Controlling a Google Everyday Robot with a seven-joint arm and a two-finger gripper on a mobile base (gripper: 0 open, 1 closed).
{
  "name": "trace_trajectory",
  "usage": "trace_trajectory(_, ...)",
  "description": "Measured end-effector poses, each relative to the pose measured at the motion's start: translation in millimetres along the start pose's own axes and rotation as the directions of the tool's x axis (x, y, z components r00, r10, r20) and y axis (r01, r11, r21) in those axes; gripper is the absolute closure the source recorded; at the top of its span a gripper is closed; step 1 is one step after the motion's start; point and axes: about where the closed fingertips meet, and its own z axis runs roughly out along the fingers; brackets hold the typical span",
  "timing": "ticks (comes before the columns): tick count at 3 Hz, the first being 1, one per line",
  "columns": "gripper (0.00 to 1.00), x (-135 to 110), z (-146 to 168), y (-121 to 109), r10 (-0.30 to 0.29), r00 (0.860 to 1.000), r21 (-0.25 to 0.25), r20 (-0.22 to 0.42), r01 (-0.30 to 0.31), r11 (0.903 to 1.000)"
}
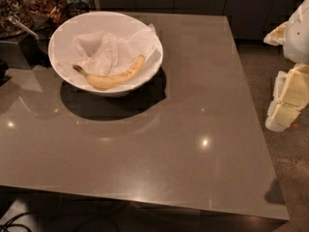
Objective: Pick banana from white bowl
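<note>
Grey-brown gloss on the broad surface [193,129], speckled with small light reflections. At its far left corner, the white bowl [96,19]: large, round, deep, shiny, casting a dark shadow toward the near side. Lined with crumpled white paper [108,50], bunched up toward the back wall. At the right edge of the view, off the surface and well apart from the bowl, the claw [288,98]: white and cream-yellow blocks, hanging above the floor [294,153]; wide open. Inside the bowl, on the paper along the near wall, the banana [113,76]: single, curved, yellow, faintly brown-speckled, dark stem tip pointing left, fatter end up to the right. Shorter than the bowl's width.
</note>
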Motion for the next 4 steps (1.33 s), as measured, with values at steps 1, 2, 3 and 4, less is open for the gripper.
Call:
trace_trajectory(1, 0.00, 0, 0, 0, 0.000, 1.000, 0.000, 0.000, 0.000, 1.0000)
trace_trajectory(2, 0.00, -6, -3, -2, -0.015, 1.000, 0.004, 0.000, 0.015, 0.9999)
trace_trajectory(3, 0.00, -22, 1, -16, -0.061, 0.998, -0.019, -0.017, 0.061, 0.9980)
trace_trajectory(4, 0.00, -43, 9, -33, -0.112, 0.992, -0.043, -0.061, 0.109, 0.9931)
